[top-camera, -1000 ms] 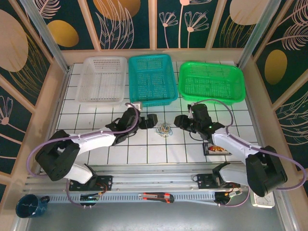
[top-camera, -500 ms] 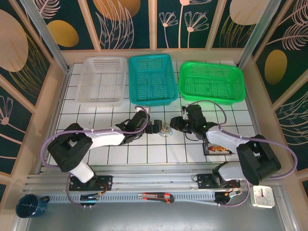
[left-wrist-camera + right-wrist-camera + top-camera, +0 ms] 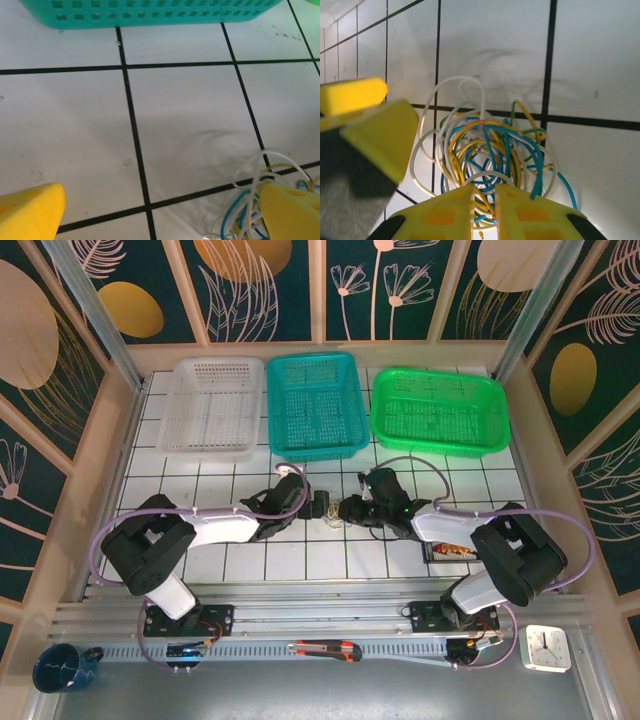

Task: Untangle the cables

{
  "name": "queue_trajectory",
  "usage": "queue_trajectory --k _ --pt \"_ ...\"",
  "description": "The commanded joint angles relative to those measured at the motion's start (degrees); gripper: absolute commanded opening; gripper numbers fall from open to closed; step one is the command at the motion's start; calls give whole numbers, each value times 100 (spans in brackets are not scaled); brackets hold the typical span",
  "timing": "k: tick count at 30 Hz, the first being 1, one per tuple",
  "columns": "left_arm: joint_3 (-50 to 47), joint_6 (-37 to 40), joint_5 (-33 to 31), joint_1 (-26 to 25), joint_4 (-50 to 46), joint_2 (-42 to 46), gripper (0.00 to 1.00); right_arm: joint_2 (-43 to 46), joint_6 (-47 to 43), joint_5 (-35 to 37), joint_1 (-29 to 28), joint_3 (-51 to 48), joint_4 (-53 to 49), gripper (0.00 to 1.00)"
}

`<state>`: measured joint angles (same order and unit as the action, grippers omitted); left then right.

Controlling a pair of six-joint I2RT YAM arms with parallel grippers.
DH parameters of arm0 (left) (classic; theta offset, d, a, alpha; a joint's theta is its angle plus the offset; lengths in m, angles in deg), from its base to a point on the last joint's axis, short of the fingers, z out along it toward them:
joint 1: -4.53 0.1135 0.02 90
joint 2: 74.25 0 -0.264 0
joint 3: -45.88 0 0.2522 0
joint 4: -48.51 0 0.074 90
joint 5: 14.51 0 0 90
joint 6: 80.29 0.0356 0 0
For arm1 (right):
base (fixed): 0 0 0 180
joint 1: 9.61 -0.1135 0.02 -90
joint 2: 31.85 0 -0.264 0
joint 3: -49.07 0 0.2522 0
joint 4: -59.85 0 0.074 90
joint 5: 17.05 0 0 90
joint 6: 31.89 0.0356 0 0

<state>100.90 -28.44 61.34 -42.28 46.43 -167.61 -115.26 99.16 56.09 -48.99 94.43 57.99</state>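
Starting the separation: my left gripper stands apart, one finger against the cables on the table between both grippers. My right gripper pinches strands, nearly together. Next, I judge: left grips another strand, pull gently.

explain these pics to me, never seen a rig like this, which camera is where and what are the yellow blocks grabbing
These are two robot arms bolted at the near edge of a tiled table. The wide picture looks down from behind them; the other two come from a camera on each wrist, so the yellow blocks are that arm's own fingers. On the table sit a white basket, a teal basket, a green basket, and between the arms a small tangle of thin cables. The left gripper stands wide open at the tangle's edge, holding nothing. The right gripper has its fingers almost together and seems to pinch a few strands.
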Motion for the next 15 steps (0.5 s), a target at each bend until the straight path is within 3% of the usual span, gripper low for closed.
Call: queue_trajectory --k 1,3,9,15 --pt "111 46 -22 276 -158 210 99 239 142 -24 -98 -127 28 18" --pt "126 64 101 412 -164 404 99 540 88 168 -92 -82 -235 20" --pt "252 254 559 557 -264 850 99 1354 -365 818 180 447 -1247 39" --pt "204 212 1119 555 -110 1030 99 1296 -695 605 736 837 -1521 45"
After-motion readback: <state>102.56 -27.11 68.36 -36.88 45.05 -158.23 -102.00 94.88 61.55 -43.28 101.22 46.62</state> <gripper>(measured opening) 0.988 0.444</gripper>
